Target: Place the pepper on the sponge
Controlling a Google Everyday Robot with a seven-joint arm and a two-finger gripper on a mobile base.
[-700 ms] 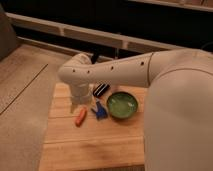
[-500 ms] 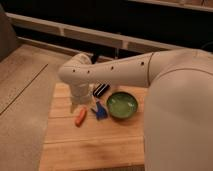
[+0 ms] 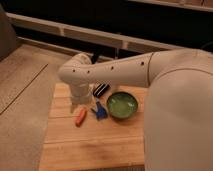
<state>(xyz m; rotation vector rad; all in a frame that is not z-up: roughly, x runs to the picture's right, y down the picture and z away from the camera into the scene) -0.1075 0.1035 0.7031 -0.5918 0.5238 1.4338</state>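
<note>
Just changed: nothing I can see; my arm, the small orange carrot-shaped pepper (image 3: 80, 116) and the small blue blocky sponge (image 3: 100, 112) lie as a moment ago.
Meaning: the pepper rests on the pale wooden tabletop (image 3: 90, 145), just beside the sponge, not on it.
Claw (image 3: 88, 106): well above the table, partly open, seemingly empty.
Counts: one pepper, one sponge, one round green bowl (image 3: 122, 105), one black white-striped oblong (image 3: 101, 90).

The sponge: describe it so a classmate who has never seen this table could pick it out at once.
On the wooden table, look just left of the round green bowl. The sponge lies there, right of the orange pepper near the gripper: the only blue, blocky piece.
</note>
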